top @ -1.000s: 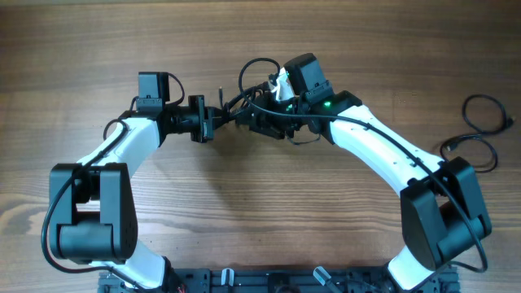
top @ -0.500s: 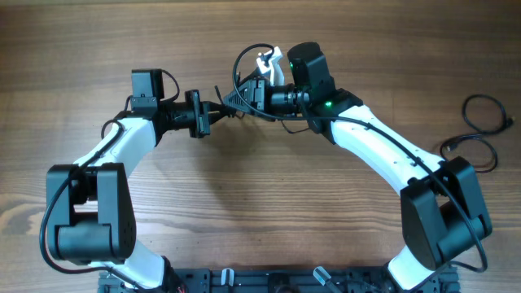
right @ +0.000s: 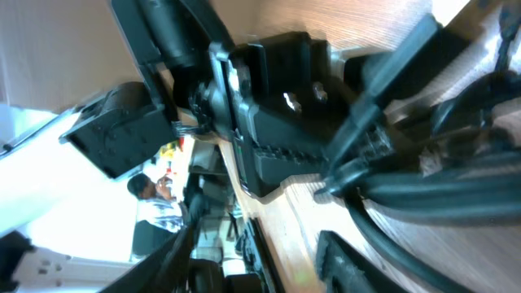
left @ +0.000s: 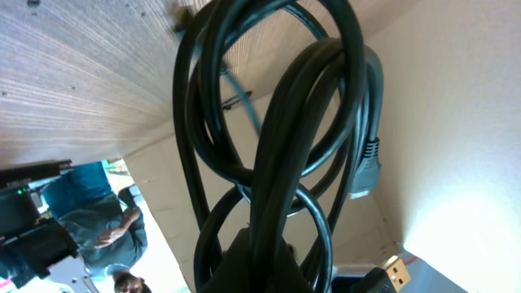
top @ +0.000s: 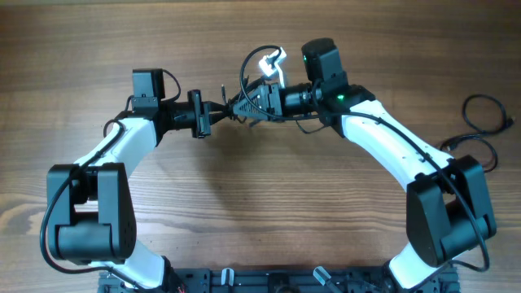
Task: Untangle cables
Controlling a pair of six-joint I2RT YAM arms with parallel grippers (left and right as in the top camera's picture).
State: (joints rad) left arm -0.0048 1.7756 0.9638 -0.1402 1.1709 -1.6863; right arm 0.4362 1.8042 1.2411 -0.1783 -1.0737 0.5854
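Surface at the cable station: a wood-grain surface (top: pixel 260 212) is filling the overhead view, its grain running left to right. A loose black cable (top: pixel 488 100) is lying in open loops at the far right edge, one plug end (top: pixel 450 146) pointing inward. A dark mounting rail (top: pixel 277 281) is sitting along the near edge.
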